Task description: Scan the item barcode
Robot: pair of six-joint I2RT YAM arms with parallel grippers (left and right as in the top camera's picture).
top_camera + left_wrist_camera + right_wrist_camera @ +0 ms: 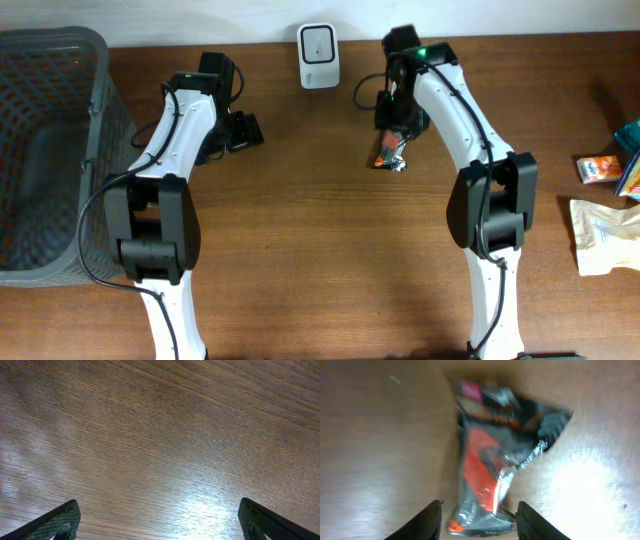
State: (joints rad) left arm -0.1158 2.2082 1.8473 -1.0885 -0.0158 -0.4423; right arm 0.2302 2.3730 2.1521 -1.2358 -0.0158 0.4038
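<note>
Right claw [479, 510] hovers with its tips apart, straddling one end of the packet [490, 455], which lies on the desk [300, 230] near the scanner [318, 43]. Best play: close squarely, lift, turn the barcode to the window. Left claw [159, 515] gapes wide, empty.

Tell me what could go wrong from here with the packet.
The right pincer straddles only one end of the crinkled snack packet, so it may slip or droop when lifted. Its glossy surface could glare or crease, hiding the barcode from the white scanner.
</note>
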